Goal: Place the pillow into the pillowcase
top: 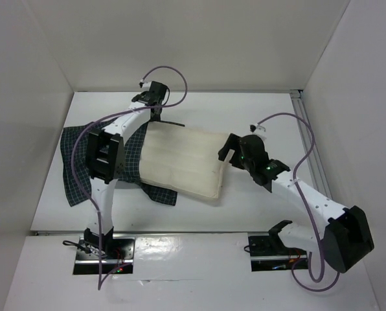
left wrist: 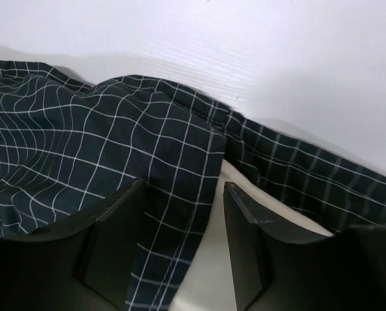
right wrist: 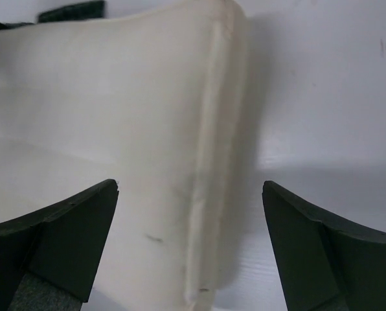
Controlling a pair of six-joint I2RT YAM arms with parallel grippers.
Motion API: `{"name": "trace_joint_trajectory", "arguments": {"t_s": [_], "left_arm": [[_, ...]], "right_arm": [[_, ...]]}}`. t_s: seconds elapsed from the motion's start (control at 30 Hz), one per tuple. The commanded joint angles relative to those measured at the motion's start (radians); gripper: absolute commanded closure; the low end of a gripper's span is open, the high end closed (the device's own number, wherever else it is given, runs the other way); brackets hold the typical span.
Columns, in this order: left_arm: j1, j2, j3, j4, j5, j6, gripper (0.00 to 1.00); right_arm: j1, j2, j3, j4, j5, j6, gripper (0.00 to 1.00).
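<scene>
Only the left end of the pillow [top: 183,162] sits inside the pillowcase [top: 76,165] on the counter [top: 245,110]; most of it lies outside. Both arms' grips are released: the left jaws over the case's hem, the right jaws straddling the pillow's free end.

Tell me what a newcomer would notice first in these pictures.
The cream pillow lies mid-table, mostly bare, its left end at the mouth of the dark checked pillowcase crumpled beside it. The left gripper stands open over the case's hem, the right gripper open astride the pillow's right edge.
</scene>
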Motion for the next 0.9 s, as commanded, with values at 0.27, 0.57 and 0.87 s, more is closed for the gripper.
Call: {"name": "trace_joint_trajectory", "arguments": {"t_s": [0.27,0.57,0.87], "left_arm": [[0.031,0.029,0.061,-0.061,-0.008,0.064,0.77],[0.020,-0.060,0.048,-0.041,0.108,0.064,1.00],[-0.078,-0.361,-0.078,0.039,0.591,0.164,1.00]], "right_arm": [[-0.148,0.084,-0.132,0.200,-0.531,0.063,0.00],[-0.096,0.354,-0.015,0.315,-0.601,-0.037,0.71],[-0.087,0.272,0.213,0.217,-0.590,-0.230,1.00]]}}
